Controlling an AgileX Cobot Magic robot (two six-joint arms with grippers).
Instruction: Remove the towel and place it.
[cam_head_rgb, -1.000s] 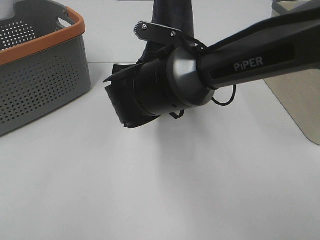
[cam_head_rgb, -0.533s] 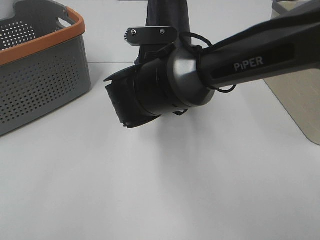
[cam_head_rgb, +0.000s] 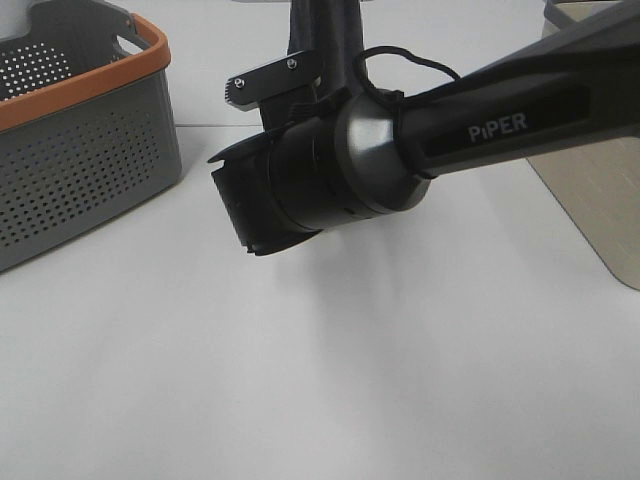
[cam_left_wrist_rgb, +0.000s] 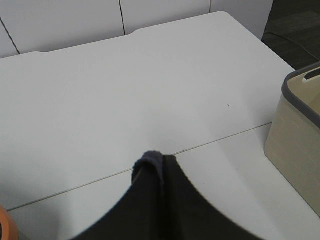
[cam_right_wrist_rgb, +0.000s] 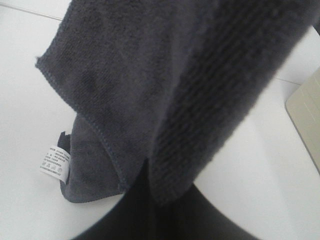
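The dark charcoal towel (cam_head_rgb: 335, 35) hangs at the top middle of the exterior view, mostly hidden behind my right arm. In the left wrist view my left gripper (cam_left_wrist_rgb: 157, 175) is shut on a small tuft of the towel (cam_left_wrist_rgb: 151, 160), held above the white table. The towel (cam_right_wrist_rgb: 150, 75) covers the upper middle of the right wrist view. It drapes down to the table, where a white label (cam_right_wrist_rgb: 55, 163) shows. My right gripper (cam_right_wrist_rgb: 148, 187) is shut on a hanging fold of it. One right finger (cam_head_rgb: 275, 78) shows in the exterior view beside the cloth.
A grey perforated basket (cam_head_rgb: 70, 150) with an orange rim stands at the left. A beige bin (cam_head_rgb: 600, 200) stands at the right edge and also shows as the beige bin (cam_left_wrist_rgb: 300, 140) in the left wrist view. The white table (cam_head_rgb: 350, 380) spreads in front.
My right gripper has closed on the hanging towel. Its visible finger swung leftward in the exterior view. The hanging cloth looks narrower and more gathered. The left gripper kept its hold.
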